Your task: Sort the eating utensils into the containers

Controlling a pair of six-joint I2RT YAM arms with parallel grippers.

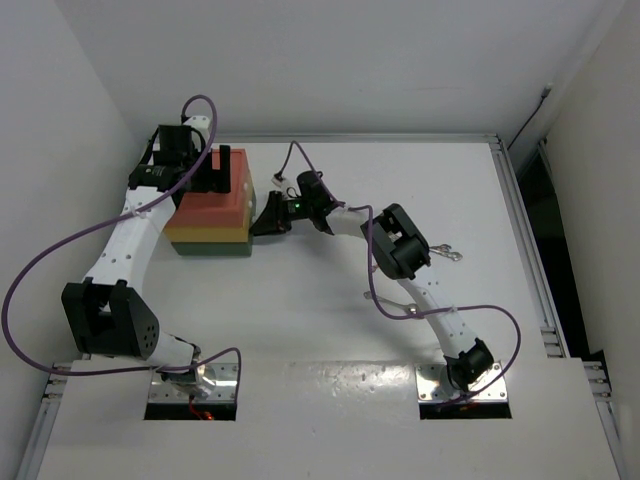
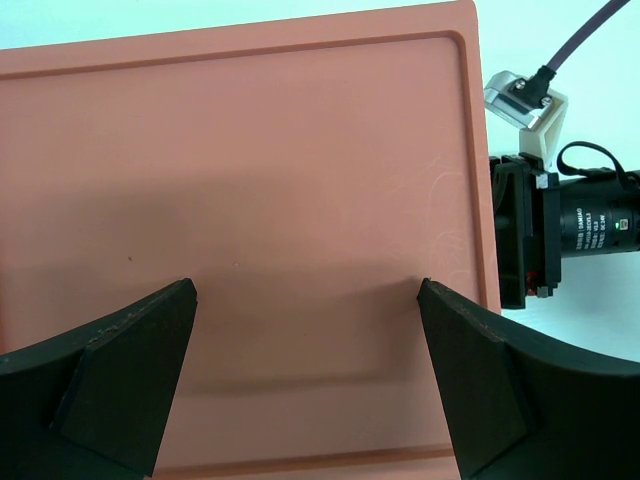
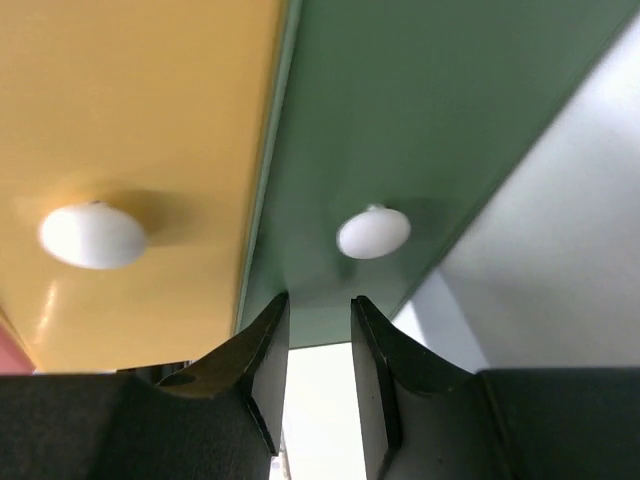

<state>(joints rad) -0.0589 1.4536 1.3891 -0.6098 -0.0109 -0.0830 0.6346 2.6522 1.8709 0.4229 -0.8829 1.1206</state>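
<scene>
The containers are one block of stacked drawers (image 1: 213, 212), red-orange on top, yellow in the middle, dark green at the bottom. My left gripper (image 1: 214, 172) hovers over the red-orange top (image 2: 250, 180), wide open and empty (image 2: 307, 290). My right gripper (image 1: 263, 222) is at the block's right side. In its wrist view the fingers (image 3: 320, 302) stand a narrow gap apart, empty, just short of the green drawer's white knob (image 3: 373, 231). The yellow drawer's knob (image 3: 92, 236) is to the left. A small silver utensil (image 1: 448, 250) lies on the table right of the right arm. Another utensil shows by the right forearm.
The right arm's wrist camera (image 2: 585, 232) sits just beyond the block's right edge. The left arm's cable (image 1: 60, 250) loops out toward the left wall. The table's raised rim (image 1: 515, 200) runs along the right side.
</scene>
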